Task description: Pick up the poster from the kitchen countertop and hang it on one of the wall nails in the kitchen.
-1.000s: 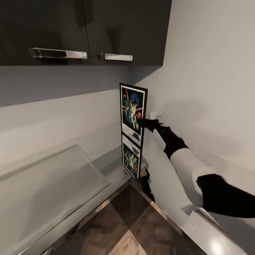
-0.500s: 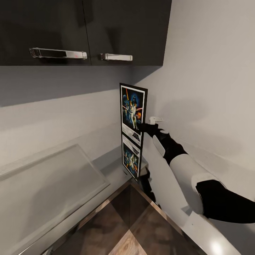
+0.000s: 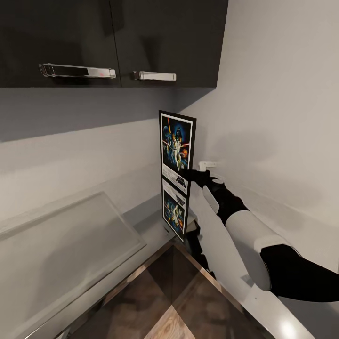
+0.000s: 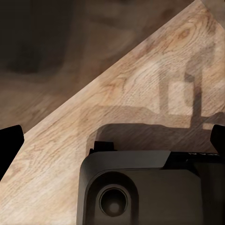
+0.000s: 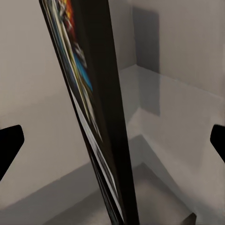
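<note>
Now | right gripper (image 3: 188,173) at poster (image 3: 176,143) edge | jaws spread wide

poster (image 3: 177,150) upright in corner above countertop (image 3: 150,221)

Your right pincer (image 3: 184,173) sits lower on the poster's (image 3: 176,147) edge than a second ago, having slid from beside the picture down to the white logo strip; your forearm has dropped with it; the small white part of the hand it half covered now shows clear above the wrist.
</note>
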